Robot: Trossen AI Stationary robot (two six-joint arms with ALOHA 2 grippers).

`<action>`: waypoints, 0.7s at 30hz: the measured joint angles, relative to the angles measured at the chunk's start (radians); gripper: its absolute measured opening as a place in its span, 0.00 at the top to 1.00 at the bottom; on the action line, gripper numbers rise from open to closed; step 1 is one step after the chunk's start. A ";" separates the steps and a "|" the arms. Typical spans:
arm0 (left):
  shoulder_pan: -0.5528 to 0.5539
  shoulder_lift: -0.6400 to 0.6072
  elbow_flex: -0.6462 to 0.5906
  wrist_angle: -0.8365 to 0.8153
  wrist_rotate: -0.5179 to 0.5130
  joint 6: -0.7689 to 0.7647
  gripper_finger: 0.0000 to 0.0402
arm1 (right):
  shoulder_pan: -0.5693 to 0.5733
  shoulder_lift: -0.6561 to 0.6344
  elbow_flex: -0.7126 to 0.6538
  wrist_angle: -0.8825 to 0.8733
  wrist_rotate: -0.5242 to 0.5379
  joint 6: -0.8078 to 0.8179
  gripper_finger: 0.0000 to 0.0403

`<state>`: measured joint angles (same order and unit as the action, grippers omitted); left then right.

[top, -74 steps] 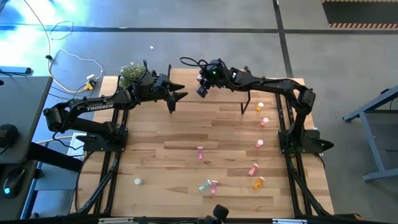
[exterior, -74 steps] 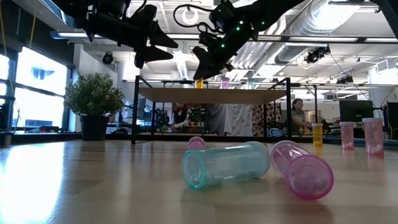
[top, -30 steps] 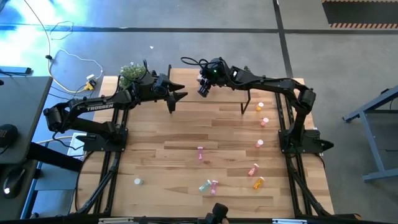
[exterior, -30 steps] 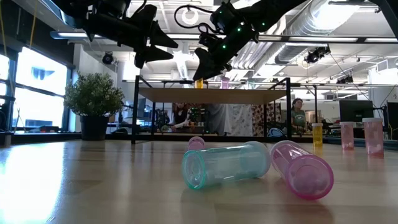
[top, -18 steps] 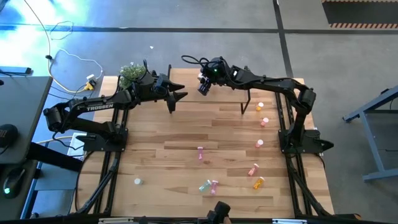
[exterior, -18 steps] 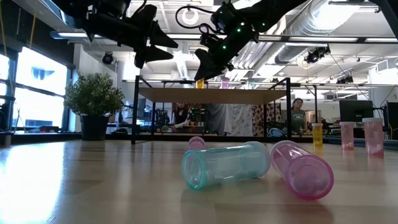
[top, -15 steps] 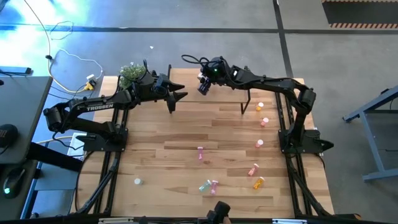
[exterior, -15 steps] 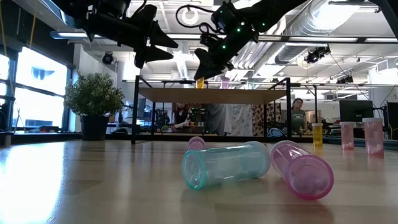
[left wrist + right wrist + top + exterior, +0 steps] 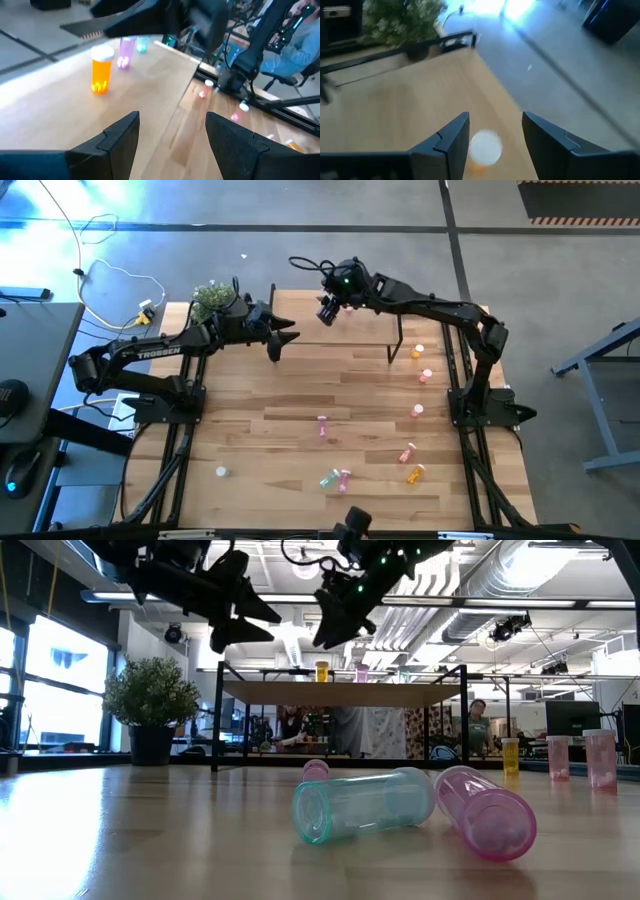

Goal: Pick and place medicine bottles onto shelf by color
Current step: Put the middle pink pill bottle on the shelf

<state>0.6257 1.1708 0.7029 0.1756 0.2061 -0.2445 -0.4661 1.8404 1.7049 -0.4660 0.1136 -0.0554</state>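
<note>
The shelf (image 9: 340, 693) is a flat light-wood board on thin black metal legs, standing at the far edge of the plank-grained wooden tabletop (image 9: 300, 410). On its top stand three small translucent cylinders, long axes vertical and caps up: an orange bottle (image 9: 101, 69) with a white cap, a pink bottle (image 9: 124, 52) beside it, and a green bottle (image 9: 142, 44) farther along. The right gripper (image 9: 494, 136) hangs above the orange bottle (image 9: 483, 150), jaws spread wide and holding nothing, the white cap showing between its dark fingers. The left gripper (image 9: 172, 132) is raised beside the shelf's left end, jaws also wide and empty. On the tabletop near the front edge, a green bottle (image 9: 365, 804) and a pink bottle (image 9: 484, 811) lie on their sides, touching; the green one's long axis runs roughly crosswise in the low view, and the pink one's points toward the camera. Other bottles lie scattered or stand upright at the right side of the tabletop. A potted plant (image 9: 151, 708) stands at the far left corner.
</note>
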 joint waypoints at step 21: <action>-0.178 -0.224 0.000 -0.358 0.000 -0.067 0.46 | 0.304 0.000 0.276 -0.819 -0.137 0.376 0.57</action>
<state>0.4474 0.9467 0.7029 -0.1827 0.2058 -0.3115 -0.1622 1.8404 1.9807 -1.2853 -0.0233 0.3205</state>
